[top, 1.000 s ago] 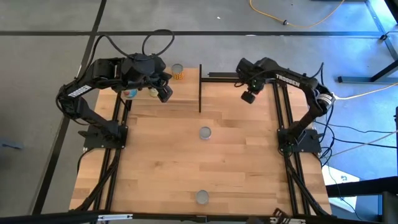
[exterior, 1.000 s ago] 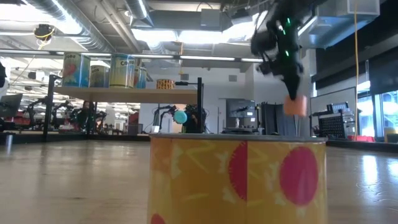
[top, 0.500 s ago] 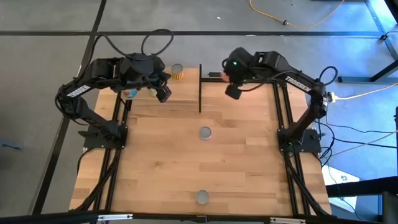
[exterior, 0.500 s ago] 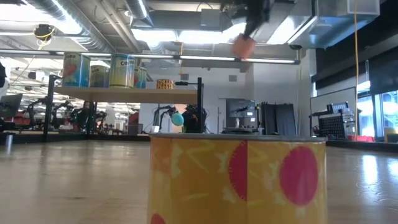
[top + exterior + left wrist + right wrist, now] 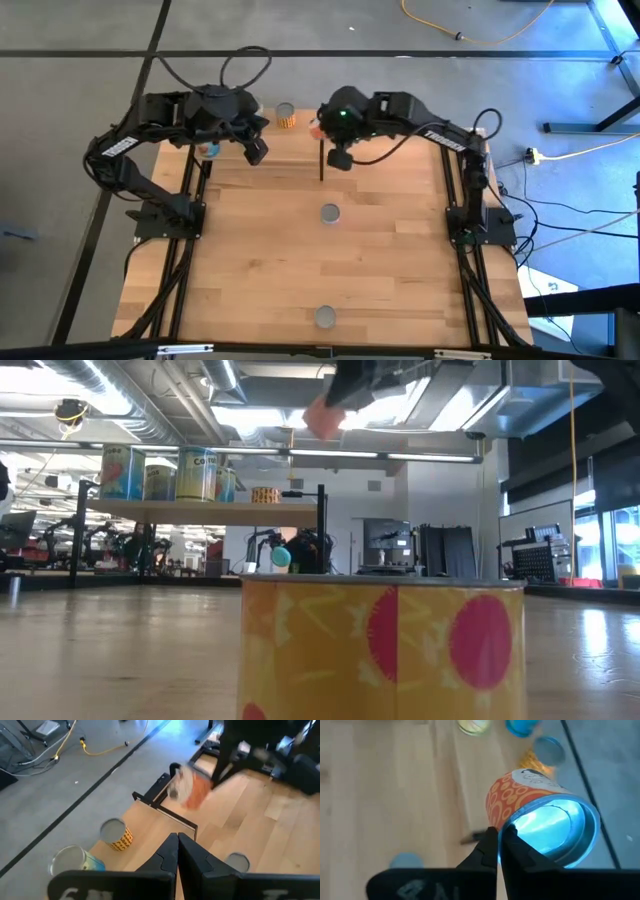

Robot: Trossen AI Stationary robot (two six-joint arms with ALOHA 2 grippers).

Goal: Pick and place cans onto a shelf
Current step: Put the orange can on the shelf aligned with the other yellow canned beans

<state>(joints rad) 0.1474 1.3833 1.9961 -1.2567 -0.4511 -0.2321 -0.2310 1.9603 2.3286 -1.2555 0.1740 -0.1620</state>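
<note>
Above the far edge of the bench [image 5: 380,250], the right end effector [image 5: 499,842] is clamped on the rim of an orange-patterned can [image 5: 540,817], carrying it tilted on its side in the air beside the black upright post [image 5: 321,140] at the shelf's [image 5: 200,512] near end. From the low view the held can shows only as a blurred orange shape [image 5: 322,418] high over the shelf board. On that raised light-wood shelf stand several cans [image 5: 165,475] with blue and yellow labels, and a smaller orange-yellow tin [image 5: 265,495] sits farther along the board toward the post. The left end effector [image 5: 177,851], its fingers pressed together and holding nothing, hangs over the shelf just beside those cans, with a yellow-labelled tin [image 5: 116,834] and a blue-labelled one [image 5: 75,862] below it. Two silver-topped cans remain on the bench: one near its middle [image 5: 330,213] and one at the near edge [image 5: 325,317], the latter filling the low view with its yellow label and red discs [image 5: 385,650].
</note>
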